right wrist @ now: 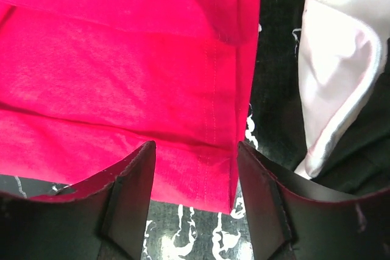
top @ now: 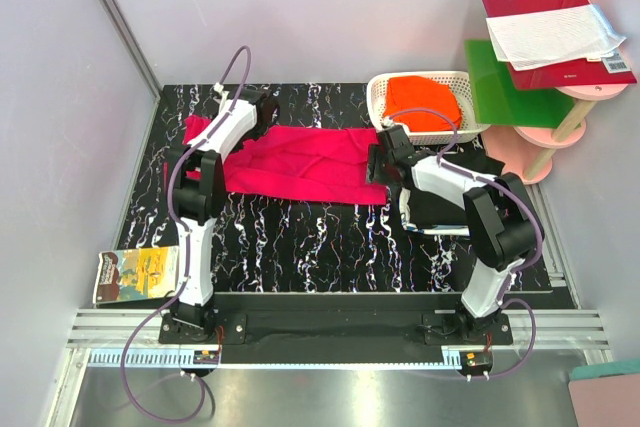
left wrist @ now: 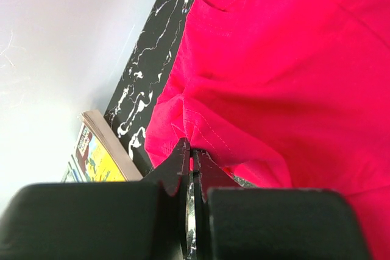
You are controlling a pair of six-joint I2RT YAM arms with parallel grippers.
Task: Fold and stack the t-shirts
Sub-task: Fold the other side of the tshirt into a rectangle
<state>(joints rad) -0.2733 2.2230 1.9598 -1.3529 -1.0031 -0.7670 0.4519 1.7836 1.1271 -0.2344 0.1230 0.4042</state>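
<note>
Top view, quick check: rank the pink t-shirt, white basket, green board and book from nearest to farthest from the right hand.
1. pink t-shirt, its right end directly under the right hand.
2. white basket, just behind the hand.
3. green board, farther right, past the basket.
4. book, near left corner.

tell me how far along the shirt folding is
Well along. Done: the pink t-shirt lies on the table in a long band, seemingly folded over once. In hand: the left gripper is shut on its edge, the right gripper open astride its hem corner. Left: finishing this fold, the orange shirt in the basket; a stack of folded shirts already lies at the right.
</note>
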